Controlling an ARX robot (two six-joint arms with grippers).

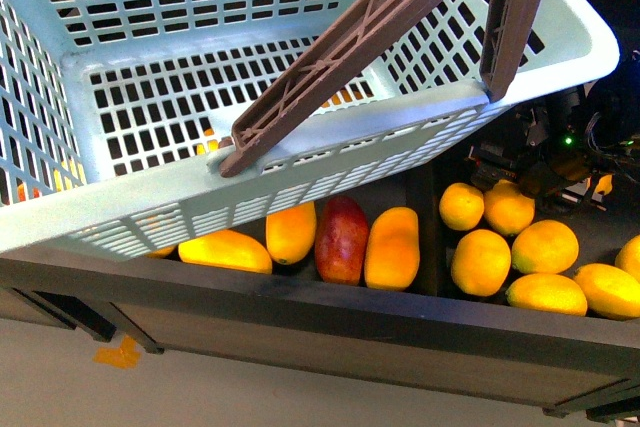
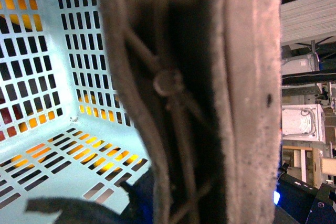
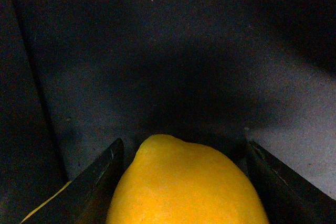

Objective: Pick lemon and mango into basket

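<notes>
The basket (image 1: 560,57) is hanging tilted above the dark counter (image 1: 300,322), its brown handle (image 2: 241,103) filling the left wrist view so closely that it cannot be told whether the left pincer is open or closed. Below its near rim, mangoes (image 1: 392,247) are lying side by side, with lemons (image 1: 480,262) just to their right. The right pincer (image 3: 184,145) is gripping a lemon (image 3: 184,192) between its two dark fingers (image 3: 102,174).

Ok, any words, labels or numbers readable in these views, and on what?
No readable text in any view.
The basket, its brown handles, the fruit and the dark shelf carry none.
White cabinets in the left wrist view: too blurred to tell.
</notes>
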